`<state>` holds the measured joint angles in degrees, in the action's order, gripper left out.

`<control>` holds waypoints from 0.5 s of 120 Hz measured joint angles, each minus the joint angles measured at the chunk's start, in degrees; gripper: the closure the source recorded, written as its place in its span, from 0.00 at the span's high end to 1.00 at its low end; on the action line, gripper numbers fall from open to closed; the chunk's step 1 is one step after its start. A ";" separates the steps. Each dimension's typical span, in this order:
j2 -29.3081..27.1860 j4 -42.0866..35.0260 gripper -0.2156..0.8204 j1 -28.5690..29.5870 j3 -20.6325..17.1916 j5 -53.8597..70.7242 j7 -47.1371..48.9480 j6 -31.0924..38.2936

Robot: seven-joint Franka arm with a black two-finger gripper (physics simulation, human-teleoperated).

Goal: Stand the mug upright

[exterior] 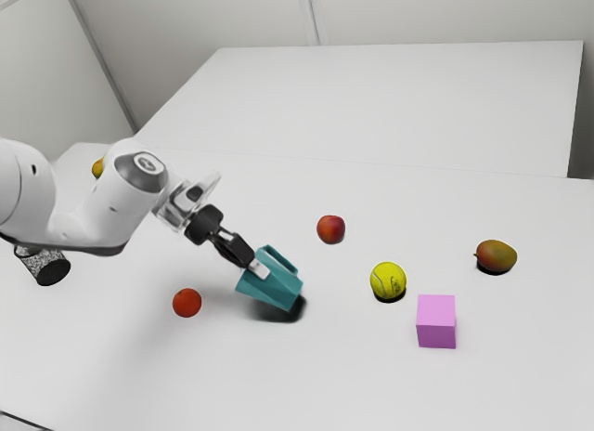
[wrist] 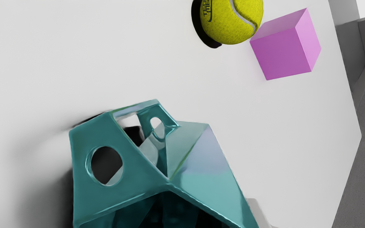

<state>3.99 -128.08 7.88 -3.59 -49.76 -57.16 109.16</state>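
One mug is pinched by the tool, one ball and one cube beyond.

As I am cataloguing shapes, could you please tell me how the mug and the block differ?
The mug is teal, the block pink. The mug leans; the block sits flat on the table. The mug has openings, while the block's visible faces are unbroken. Both have flat facets.

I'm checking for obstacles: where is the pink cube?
The pink cube is on the table, toward the exterior view's right, nearer the camera than its closest neighbour, the tennis ball.
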 joint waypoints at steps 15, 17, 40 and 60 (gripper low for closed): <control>-2.04 1.37 0.04 -0.18 -3.06 10.38 1.85 4.35; -2.17 1.56 0.04 -0.17 -3.49 12.28 2.25 4.90; -3.66 2.47 0.03 -0.54 -7.82 35.15 9.01 9.25; -3.53 1.93 0.03 -1.76 -10.12 45.82 14.92 12.55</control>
<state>0.46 -126.15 6.12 -13.71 -3.94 -42.25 121.71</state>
